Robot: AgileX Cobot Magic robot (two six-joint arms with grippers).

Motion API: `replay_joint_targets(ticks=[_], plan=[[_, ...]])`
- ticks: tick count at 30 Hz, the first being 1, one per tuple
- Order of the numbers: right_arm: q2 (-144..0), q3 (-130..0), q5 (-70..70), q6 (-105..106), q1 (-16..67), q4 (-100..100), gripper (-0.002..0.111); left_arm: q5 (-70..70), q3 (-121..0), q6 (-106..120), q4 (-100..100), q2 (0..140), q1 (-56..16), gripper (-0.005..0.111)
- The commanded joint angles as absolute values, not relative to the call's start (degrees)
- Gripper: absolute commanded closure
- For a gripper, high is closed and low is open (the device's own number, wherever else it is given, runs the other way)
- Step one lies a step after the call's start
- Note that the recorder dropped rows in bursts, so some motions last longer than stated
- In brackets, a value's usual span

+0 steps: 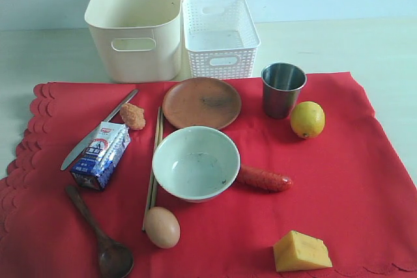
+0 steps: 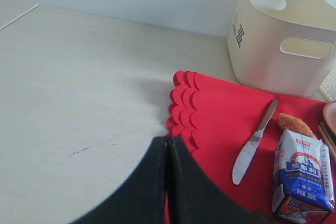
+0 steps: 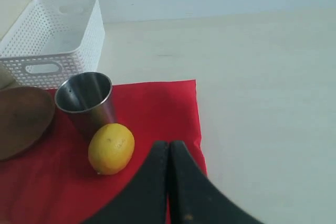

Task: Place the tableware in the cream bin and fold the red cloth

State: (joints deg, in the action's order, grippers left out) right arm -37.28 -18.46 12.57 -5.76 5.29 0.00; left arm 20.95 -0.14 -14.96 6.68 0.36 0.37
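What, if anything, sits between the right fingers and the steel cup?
The lemon lies close beside the steel cup, on the side facing the right gripper, partly in the line of approach. Its fingers are shut. Nothing else visible stands between them on the red cloth.

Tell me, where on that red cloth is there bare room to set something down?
The widest bare patch of red cloth lies on the right, bordered by the lemon, sausage and cheese. Bare table flanks the cloth. The left is crowded: knife, milk carton, chopsticks, bowl, spoon, egg.
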Motion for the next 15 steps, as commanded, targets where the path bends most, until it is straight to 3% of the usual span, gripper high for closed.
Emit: replay_joint_targets(ticks=[1, 15], plan=[[-40.3, -22.3, 11.9, -5.6, 5.3, 0.0, 0.108, 20.7, 0.0, -14.8, 7.0, 0.0, 0.0, 0.107], [-40.6, -22.9, 12.1, -5.6, 5.3, 0.0, 0.108, 20.7, 0.0, -14.8, 7.0, 0.0, 0.0, 0.107]])
